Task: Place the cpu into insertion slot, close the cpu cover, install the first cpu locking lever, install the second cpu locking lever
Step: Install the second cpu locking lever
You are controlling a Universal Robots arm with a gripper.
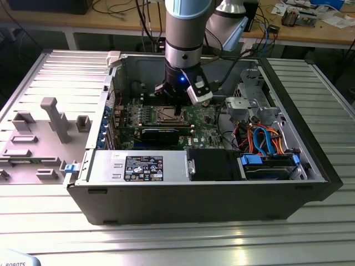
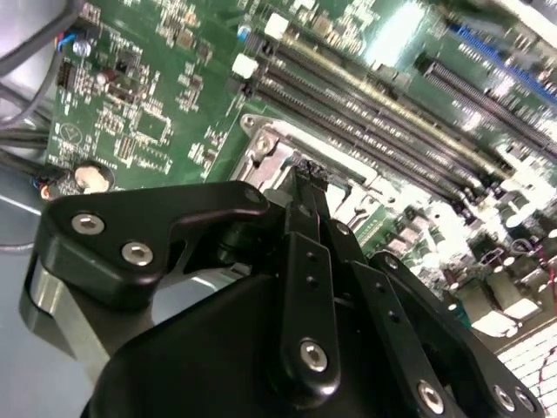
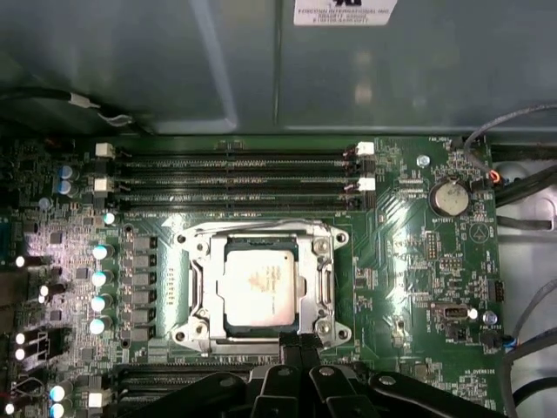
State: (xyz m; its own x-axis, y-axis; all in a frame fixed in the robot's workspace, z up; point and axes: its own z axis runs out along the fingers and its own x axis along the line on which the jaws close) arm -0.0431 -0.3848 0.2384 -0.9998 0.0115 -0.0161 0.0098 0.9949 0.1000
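So in the exterior view my arm's reaching down into the open computer case (image 1: 222,194) sitting on the ribbed metal bench (image 1: 166,244), and my end effector (image 1: 176,113) is parked right over the insertion slot (image 1: 165,114) on the green motherboard (image 1: 202,124). Grey plastic fixture tray (image 1: 39,138) sits off toward the exterior view's left, right beside the case.

Second wrist view: looking along my own black fingers (image 2: 306,218), they're pinched together into a narrow tip, clenched with nothing visible between them. The tip sits just at the edge of the silvery socket frame, with the long memory slots (image 2: 383,113) beyond it. Can't tell if I'm actually touching the metal.

First wrist view is the good one: the cpu (image 3: 258,288) is already lying flat in the insertion slot (image 3: 202,324), and the cpu cover (image 3: 323,280) looks folded down around it, chip top showing through the cut-out. My end effector (image 3: 300,347) is right at the frame's near edge. Coin battery (image 3: 450,198) is off to one side of the socket
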